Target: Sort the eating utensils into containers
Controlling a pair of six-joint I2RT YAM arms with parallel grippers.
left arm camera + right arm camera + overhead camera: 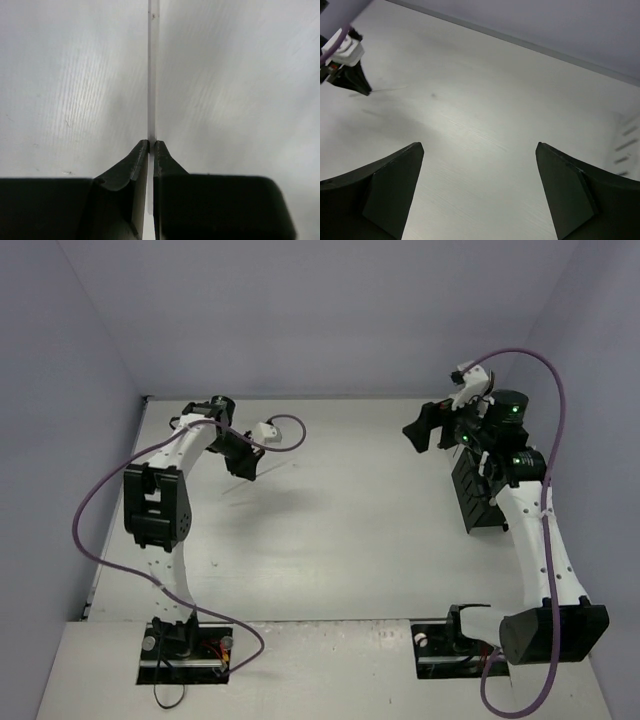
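Observation:
My left gripper (243, 466) is shut on a long thin pale chopstick (151, 75), held above the far left of the table. In the left wrist view the chopstick runs straight up from between the closed fingertips (151, 145). In the top view the chopstick (262, 482) shows only faintly. The right wrist view shows the left gripper (356, 84) far off with the chopstick (390, 90) sticking out of it. My right gripper (420, 430) is open and empty, raised at the far right; its fingers (395, 185) stand wide apart. A black slotted container (476, 498) stands beneath the right arm. No other utensils show.
A pale slotted surface (624, 145) is blurred at the right edge of the right wrist view. Purple cables (100, 495) loop beside both arms. Walls close the table at the back and on both sides. The arm bases (185, 645) sit at the near edge.

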